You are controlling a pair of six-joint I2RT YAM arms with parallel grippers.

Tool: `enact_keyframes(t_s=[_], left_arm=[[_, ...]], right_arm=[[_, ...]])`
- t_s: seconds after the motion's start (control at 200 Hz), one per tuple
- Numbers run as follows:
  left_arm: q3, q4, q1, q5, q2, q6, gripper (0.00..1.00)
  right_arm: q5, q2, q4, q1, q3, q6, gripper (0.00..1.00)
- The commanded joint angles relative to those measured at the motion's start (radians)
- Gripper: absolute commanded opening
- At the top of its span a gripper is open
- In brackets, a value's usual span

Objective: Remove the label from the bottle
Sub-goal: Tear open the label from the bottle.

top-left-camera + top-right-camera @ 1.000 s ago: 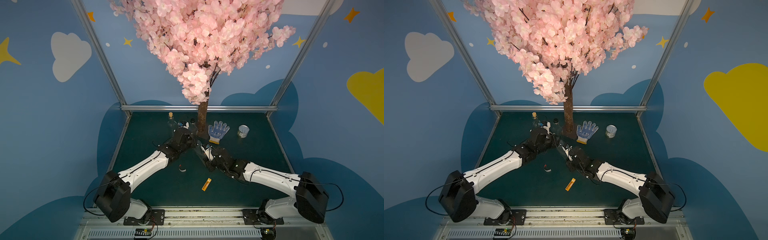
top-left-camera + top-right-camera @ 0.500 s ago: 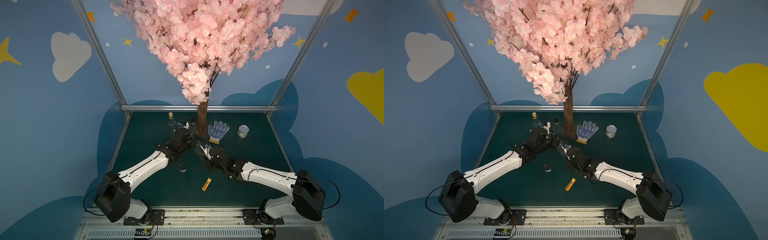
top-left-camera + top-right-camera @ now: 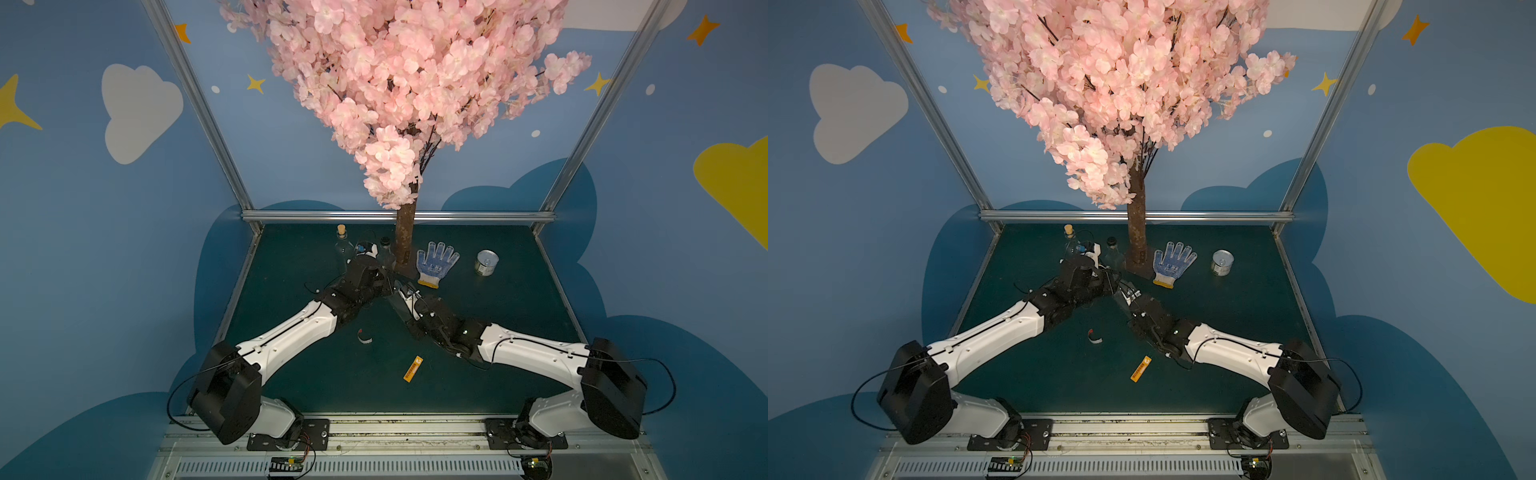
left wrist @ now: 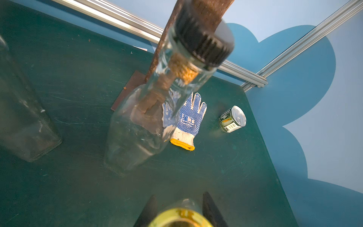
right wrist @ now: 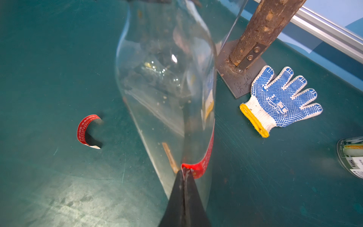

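Bottle [image 5: 167, 78] tilted between both arms, near trunk [image 5: 263, 29]. Left pincer [image 4: 179, 211] clamps its yellow-capped neck. Right pincer [image 5: 184, 174] closed on red label [image 5: 205, 163], partly peeled. Torn red scrap [image 5: 86, 129] on tabletop [image 5: 49, 78].

Left hand [image 4: 179, 196] around gold-capped bottle [image 4: 179, 218]

Blue cloud-painted walls [image 3: 62, 249] enclose a green table [image 3: 498, 299].

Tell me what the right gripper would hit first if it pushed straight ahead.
Probably the clear bottle: the right gripper, shut on its red label, points along the glass, already almost touching.
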Motion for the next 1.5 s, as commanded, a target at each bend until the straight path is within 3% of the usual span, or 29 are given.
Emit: enact_keyframes(t_s=[0.0,1.497], left_arm=[[0.008,-0.006,-0.005,0.024,0.013,0.019,0.02],[0.03,-0.118,0.002,0.016,0.001,0.079,0.02]], right_arm=[[0.043,0.017,0.009,0.001,0.032,0.003,0.0],[0.143,-0.046,-0.025,-0.013,0.014,0.005,0.0]])
